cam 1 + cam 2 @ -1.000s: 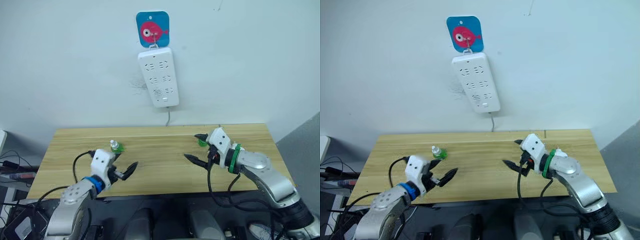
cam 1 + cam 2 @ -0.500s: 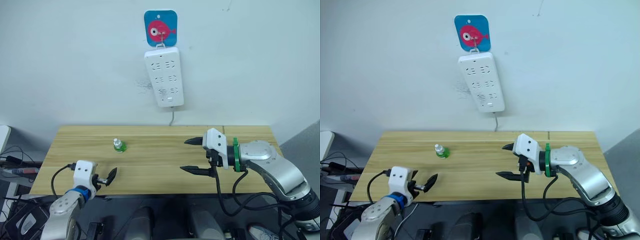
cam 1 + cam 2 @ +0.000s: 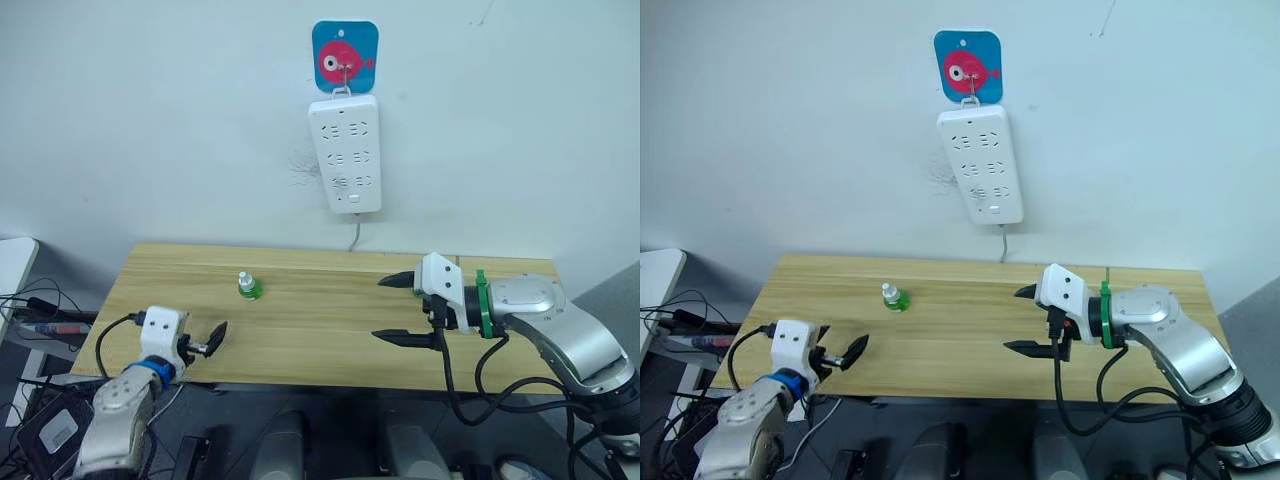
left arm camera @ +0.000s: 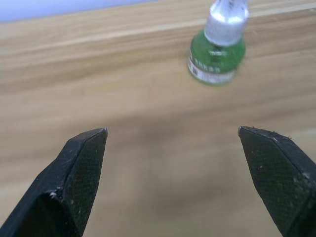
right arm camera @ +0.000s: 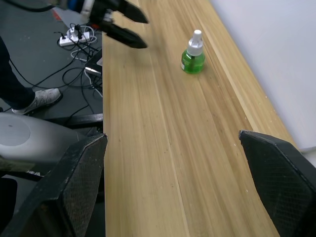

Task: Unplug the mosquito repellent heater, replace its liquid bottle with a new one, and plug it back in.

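A light wooden table [image 3: 300, 340] runs across the scene and serves as the landmark here. Nearest the robot, at the table's front left corner, the left gripper [image 3: 208, 340] hangs just over the front edge with its two black fingers spread apart and nothing between them; the left wrist view shows the fingertips [image 4: 89, 148] wide apart above bare wood. Over the right half of the table, the right gripper [image 3: 400, 309] hovers with its fingers [image 5: 274, 163] opened very wide, one above the other, pointing toward the table's left side and holding nothing. A black cable [image 3: 455, 385] droops from this arm below the table's front edge. Farther back on the table, left of centre and closer to the rear edge than the front, a small green liquid bottle [image 3: 247, 287] with a pale cap [image 4: 218, 52] stands upright on the wood, well apart from both grippers; the left wrist view has it ahead of the spread fingers, and the right wrist view shows it far down the table's length [image 5: 193, 54]. Beyond the table rises a plain white wall. On the wall above the table's middle, a long white power strip [image 3: 346, 152] hangs vertically from a hook on a blue square plaque with a pink fish [image 3: 345, 58], its cord dropping behind the table's rear edge. The sockets facing out look unoccupied, and the mosquito repellent heater cannot be made out anywhere on the table or the strip.
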### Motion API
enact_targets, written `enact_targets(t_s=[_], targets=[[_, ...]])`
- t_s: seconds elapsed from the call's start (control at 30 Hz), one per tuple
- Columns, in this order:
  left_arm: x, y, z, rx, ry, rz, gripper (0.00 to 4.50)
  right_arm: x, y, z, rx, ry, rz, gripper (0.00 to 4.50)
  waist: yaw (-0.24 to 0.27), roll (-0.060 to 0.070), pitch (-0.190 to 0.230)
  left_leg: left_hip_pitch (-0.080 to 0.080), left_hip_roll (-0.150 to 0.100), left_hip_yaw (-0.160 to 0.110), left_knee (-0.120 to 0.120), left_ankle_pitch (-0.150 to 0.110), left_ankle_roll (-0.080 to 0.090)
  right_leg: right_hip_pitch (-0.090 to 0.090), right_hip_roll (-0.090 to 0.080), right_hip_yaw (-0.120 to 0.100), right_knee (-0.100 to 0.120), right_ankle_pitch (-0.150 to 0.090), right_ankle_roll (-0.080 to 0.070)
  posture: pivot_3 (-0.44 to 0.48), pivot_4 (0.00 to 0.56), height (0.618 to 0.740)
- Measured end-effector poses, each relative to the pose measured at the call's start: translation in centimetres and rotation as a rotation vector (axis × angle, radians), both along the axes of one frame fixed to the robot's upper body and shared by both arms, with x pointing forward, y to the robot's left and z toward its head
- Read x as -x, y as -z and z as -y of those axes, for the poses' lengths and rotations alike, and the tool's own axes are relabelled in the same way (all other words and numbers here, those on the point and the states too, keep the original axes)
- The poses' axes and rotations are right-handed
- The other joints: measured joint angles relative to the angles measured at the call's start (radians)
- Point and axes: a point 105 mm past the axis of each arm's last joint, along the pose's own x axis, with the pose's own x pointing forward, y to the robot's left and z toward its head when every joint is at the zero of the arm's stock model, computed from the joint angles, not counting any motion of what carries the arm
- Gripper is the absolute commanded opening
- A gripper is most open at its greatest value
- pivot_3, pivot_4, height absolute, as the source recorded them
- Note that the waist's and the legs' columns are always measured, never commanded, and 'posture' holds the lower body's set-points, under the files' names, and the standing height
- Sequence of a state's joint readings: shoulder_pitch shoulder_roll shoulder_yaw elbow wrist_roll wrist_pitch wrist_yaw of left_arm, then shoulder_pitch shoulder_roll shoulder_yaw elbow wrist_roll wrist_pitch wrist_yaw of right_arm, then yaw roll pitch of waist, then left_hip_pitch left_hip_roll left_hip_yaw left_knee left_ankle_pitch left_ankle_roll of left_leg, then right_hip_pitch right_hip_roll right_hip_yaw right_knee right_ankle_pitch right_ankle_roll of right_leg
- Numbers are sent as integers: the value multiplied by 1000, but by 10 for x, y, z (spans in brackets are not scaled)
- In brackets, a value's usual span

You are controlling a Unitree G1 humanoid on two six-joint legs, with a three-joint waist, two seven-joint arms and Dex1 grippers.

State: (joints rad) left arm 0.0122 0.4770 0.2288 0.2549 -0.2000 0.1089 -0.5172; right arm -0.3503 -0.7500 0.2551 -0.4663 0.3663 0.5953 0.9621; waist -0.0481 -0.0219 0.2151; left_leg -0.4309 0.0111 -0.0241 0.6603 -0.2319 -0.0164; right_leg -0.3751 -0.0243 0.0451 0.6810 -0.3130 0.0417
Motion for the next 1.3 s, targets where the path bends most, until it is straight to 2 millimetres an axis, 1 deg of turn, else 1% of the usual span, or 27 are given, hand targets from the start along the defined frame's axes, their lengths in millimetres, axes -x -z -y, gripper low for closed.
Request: enact_targets(t_s=[0.13, 0.27, 0.37, 0.43, 0.57, 0.83, 0.93, 1.03, 1.07, 1.1, 1.13, 1.23, 1.3], targets=[[-17, 9, 2, -16, 28, -17, 4500, 3, 0, 1, 18, 3, -2, 4445, -4, 0, 4, 0, 1, -1, -1, 0, 0, -1, -1, -5, 0, 0, 0, -111, 258, 740], [-35, 13, 13, -40, 92, -13, 4500, 12, -2, -3, 20, -13, -5, 4445, -8, 0, 12, -1, 1, -1, -1, 0, 0, -1, -2, -5, 0, 0, 0, -117, 267, 740], [-47, 12, 21, -33, 119, 0, 4500, 15, -2, -4, 26, -9, -7, 4445, -9, -2, 19, -1, 0, -1, 0, 0, 0, -1, -2, -5, 0, 0, 0, -128, 271, 740], [-53, 13, 30, -12, 138, 6, 4500, 16, -2, -4, 28, -6, -9, 4445, -10, -2, 22, -1, 0, -1, 0, 0, 0, -1, -2, -6, 0, 0, 0, -134, 273, 740], [-64, 12, 41, 7, 152, 13, 4500, 17, -1, -4, 34, -3, -17, 4445, -10, -3, 27, -1, 0, -1, 0, 0, 0, -1, -2, -7, 0, 0, 0, -140, 275, 740], [-75, 8, 43, 8, 152, 35, 4500, 19, -1, -5, 39, -4, -20, 4445, -17, -3, 32, -1, 0, -1, 0, 0, 0, -1, -2, -8, 1, 0, 0, -148, 273, 740], [-75, 7, 45, 6, 162, 54, 3926, 19, 0, -5, 40, -1, -27, 4500, -18, -5, 34, -1, 0, -1, 0, 0, 0, -1, -2, -8, 1, 0, 0, -147, 270, 740], [-76, 3, 47, 1, 169, 81, 2945, 20, 1, -4, 41, 2, -33, 4500, -18, -6, 35, -1, 0, -1, 0, 0, 0, -1, -2, -8, 0, 0, 0, -152, 262, 740], [-76, 2, 47, -2, 171, 91, 2730, 20, 2, -4, 41, 3, -33, 4500, -18, -6, 35, -1, 0, -1, 0, 0, 0, -1, -2, -8, 0, 0, 0, -153, 260, 740], [-77, 0, 47, -7, 173, 102, 2382, 20, 2, -4, 41, 7, -30, 4500, -19, -6, 35, -1, 0, -1, 0, 0, 0, -1, -2, -8, 1, 0, 0, -155, 257, 740], [-76, -3, 45, -15, 175, 117, 2245, 19, 1, -4, 39, 10, -24, 4500, -19, -6, 35, -1, 0, -1, 0, 0, 0, -1, -2, -8, 1, 0, 0, -155, 253, 740], [-73, -15, 35, -56, 179, 166, 2247, 17, -1, -6, 27, 15, 1, 4500, -26, -6, 35, -1, 0, -1, 0, 0, 0, -1, -2, -8, 1, 0, 0, -152, 245, 740], [-69, -29, 35, -94, 230, 205, 2247, 15, -3, -7, 9, 28, 10, 4500, -31, -6, 35, -1, 0, -1, 0, 0, 0, -1, -2, -8, 1, 1, 0, -149, 238, 740]])
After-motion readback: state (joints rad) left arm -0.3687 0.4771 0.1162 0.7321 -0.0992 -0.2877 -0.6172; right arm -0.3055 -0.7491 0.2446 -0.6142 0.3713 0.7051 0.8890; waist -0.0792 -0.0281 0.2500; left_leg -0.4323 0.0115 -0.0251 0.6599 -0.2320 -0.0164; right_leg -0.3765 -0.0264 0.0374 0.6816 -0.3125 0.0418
